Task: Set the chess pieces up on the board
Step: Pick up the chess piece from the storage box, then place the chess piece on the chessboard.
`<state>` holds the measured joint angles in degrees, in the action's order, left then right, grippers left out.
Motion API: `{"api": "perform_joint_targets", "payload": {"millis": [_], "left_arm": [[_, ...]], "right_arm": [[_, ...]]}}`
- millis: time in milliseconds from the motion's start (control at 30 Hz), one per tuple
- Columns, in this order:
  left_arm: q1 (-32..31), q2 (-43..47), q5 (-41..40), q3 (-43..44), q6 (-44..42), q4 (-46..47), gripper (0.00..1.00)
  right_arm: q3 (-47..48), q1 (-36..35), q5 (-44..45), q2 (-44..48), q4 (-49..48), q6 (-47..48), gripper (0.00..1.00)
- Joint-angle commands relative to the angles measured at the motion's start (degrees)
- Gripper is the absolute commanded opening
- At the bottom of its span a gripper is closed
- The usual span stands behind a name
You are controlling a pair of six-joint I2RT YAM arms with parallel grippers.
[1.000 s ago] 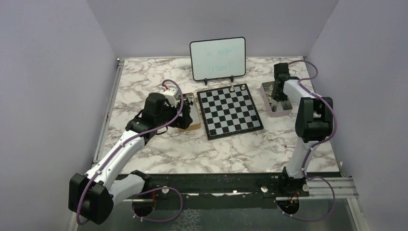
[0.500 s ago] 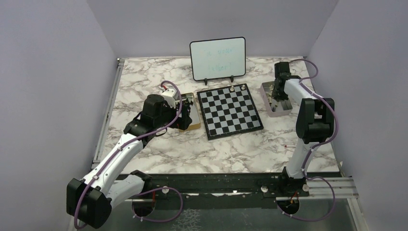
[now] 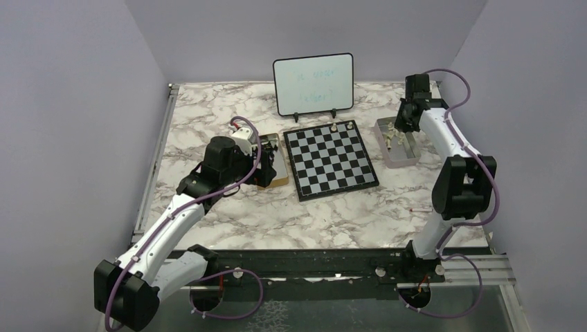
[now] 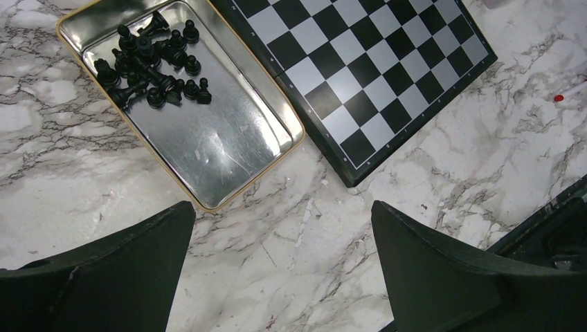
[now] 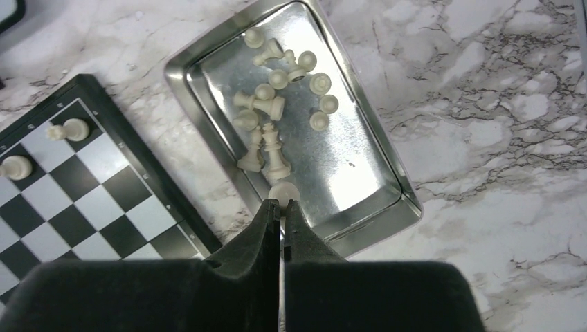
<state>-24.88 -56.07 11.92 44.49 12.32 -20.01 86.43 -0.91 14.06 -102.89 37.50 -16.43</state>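
The board [image 3: 332,162] lies mid-table with two white chess pieces [image 3: 335,127] on its far edge, also visible in the right wrist view [image 5: 69,129]. My right gripper [image 5: 282,204] is shut on a white piece [image 5: 284,190], held above the steel tray [image 5: 360,187] where several more white pieces [image 5: 277,104] lie. From above, the right gripper [image 3: 399,126] hovers over that tray [image 3: 408,160]. My left gripper [image 4: 282,214] stands wide open and empty over bare marble, near a gold-rimmed tray [image 4: 221,138] holding several black pieces [image 4: 149,66].
A white black-framed whiteboard [image 3: 313,84] stands on a stand behind the board. A small red-tipped stick [image 3: 417,208] lies on the marble at the right. The board's corner [image 4: 367,62] lies just beyond the left gripper.
The right gripper has closed on a white piece in the tray and risen with it, the arm stretching farther back. The left arm has barely moved.
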Motion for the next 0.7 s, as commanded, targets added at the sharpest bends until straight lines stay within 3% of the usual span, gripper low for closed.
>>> {"api": "perform_joint_targets", "payload": {"millis": [0, 333, 667], "left_arm": [[-0.25, 1.42, -1.67, -0.46, -0.53, -0.14, 0.99], [-0.25, -0.4, -1.23, 0.38, -1.24, -0.01, 0.99], [-0.25, 2.08, -1.78, -0.37, -1.22, 0.01, 0.99]], "right_arm": [[0.18, -0.61, -6.33, 3.75, 0.58, 1.02, 0.01], [7.12, -4.9, -10.01, -1.0, 2.26, 1.18, 0.01], [16.49, -14.1, -5.24, -10.98, 1.57, 1.06, 0.01]]}}
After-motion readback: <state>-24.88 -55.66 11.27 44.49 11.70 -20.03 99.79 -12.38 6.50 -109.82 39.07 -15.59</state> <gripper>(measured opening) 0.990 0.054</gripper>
